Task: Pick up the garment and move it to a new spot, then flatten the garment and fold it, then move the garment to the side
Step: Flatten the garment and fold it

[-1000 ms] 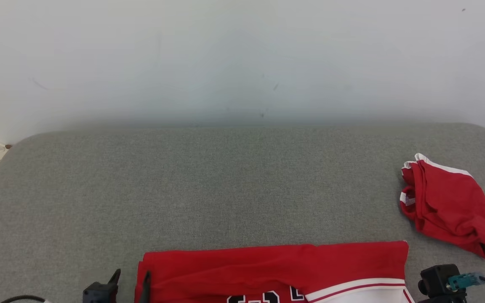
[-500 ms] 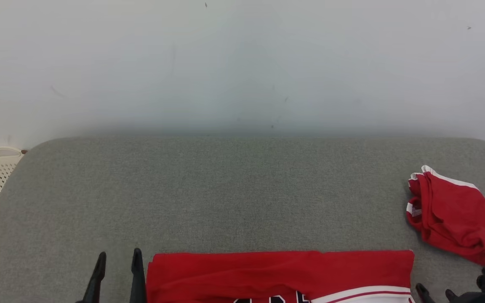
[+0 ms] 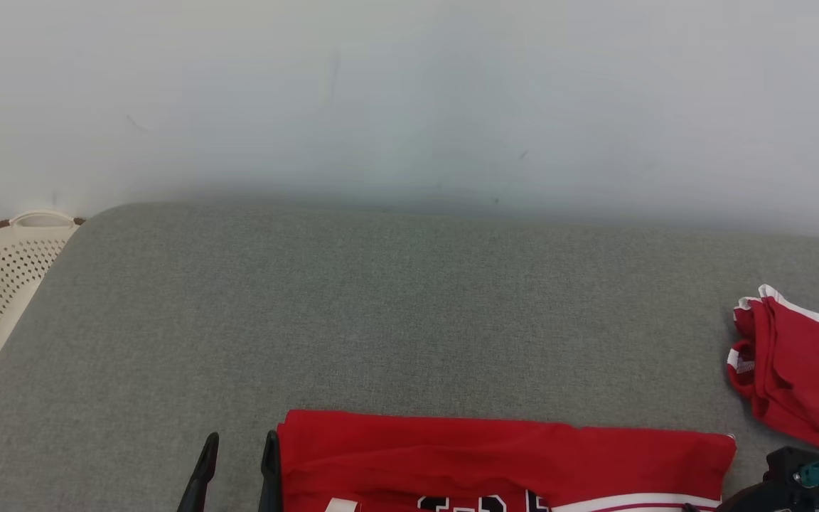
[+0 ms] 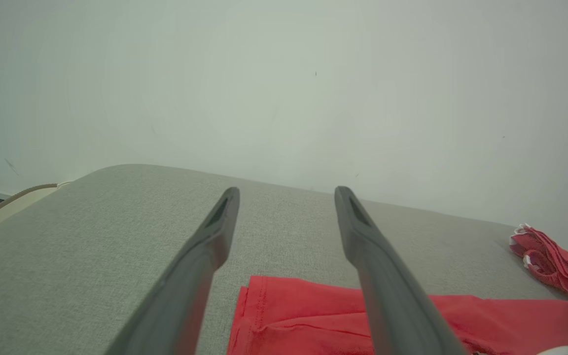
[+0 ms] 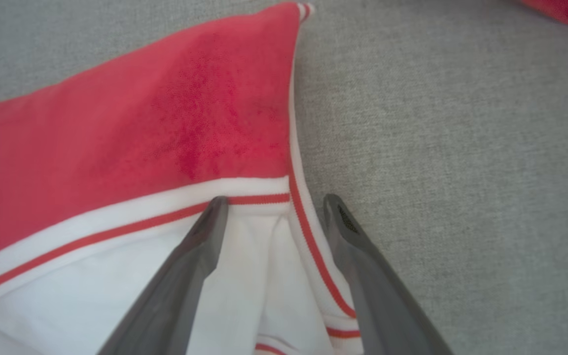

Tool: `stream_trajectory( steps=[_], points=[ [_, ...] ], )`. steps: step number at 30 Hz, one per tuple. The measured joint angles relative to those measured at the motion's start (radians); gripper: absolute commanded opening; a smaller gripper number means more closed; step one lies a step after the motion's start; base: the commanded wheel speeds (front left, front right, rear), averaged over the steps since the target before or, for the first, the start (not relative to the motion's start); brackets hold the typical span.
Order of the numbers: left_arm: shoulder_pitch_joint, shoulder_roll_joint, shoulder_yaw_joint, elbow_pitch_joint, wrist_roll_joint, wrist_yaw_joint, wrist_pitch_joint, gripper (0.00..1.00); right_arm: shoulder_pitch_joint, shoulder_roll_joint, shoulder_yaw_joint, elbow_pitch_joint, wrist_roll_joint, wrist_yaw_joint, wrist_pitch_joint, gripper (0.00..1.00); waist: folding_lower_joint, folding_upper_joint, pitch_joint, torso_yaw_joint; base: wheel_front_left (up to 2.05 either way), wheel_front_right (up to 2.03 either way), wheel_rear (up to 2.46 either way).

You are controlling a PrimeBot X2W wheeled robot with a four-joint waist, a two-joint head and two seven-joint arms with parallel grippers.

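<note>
Left tool [image 3: 241, 436] higher; seemingly two garments [image 3: 509, 455] [image 3: 804, 370].

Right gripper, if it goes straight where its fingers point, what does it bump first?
Probably the flat red garment: the right gripper points down at its white-trimmed side edge, open, with grey cushion beside it. How near is unclear.

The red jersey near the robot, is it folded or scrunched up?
Folded: the red jersey lies flat, straight-edged, layers stacked at its left edge.
</note>
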Motion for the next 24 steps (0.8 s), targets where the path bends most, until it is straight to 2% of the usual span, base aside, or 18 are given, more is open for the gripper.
stream_trajectory(
  steps=[6,10,11,12,13,18,24],
  points=[
    [-0.002,0.000,-0.005,0.010,0.012,0.002,0.001,1.00,-0.037,0.000,-0.023,0.067,-0.080,0.000,0.058,1.00,0.0000,-0.0001,0.015,0.017,0.00,0.00,0.00],
    [-0.003,0.000,-0.003,0.012,0.011,0.009,0.005,1.00,-0.050,-0.003,-0.021,0.085,-0.060,0.000,0.069,1.00,-0.0001,-0.0001,0.021,0.020,0.00,0.00,0.00],
    [-0.003,0.001,-0.003,0.012,0.010,0.009,0.007,1.00,-0.051,-0.004,-0.018,0.087,-0.054,0.000,0.070,0.38,-0.0001,-0.0001,0.022,0.019,0.00,0.00,0.00],
    [-0.003,0.001,-0.003,0.012,0.010,0.009,0.008,1.00,-0.052,-0.004,-0.014,0.087,-0.052,0.000,0.069,0.13,-0.0001,-0.0001,0.022,0.018,0.00,0.00,0.00],
    [-0.003,0.001,-0.002,0.012,0.009,0.010,0.008,1.00,-0.052,-0.004,-0.010,0.087,-0.049,0.000,0.067,0.00,-0.0001,-0.0001,0.023,0.016,0.00,0.00,0.00],
    [-0.003,0.006,-0.005,0.017,0.007,0.017,0.010,1.00,-0.049,0.005,-0.018,0.070,-0.056,0.002,0.043,0.00,0.0000,-0.0001,0.021,0.004,0.00,0.00,0.00],
    [-0.003,0.005,-0.007,0.020,0.010,0.026,0.010,1.00,-0.025,0.006,-0.076,0.023,-0.079,0.001,0.035,0.00,0.0000,0.0001,0.014,-0.015,0.00,0.00,0.00]
  ],
)
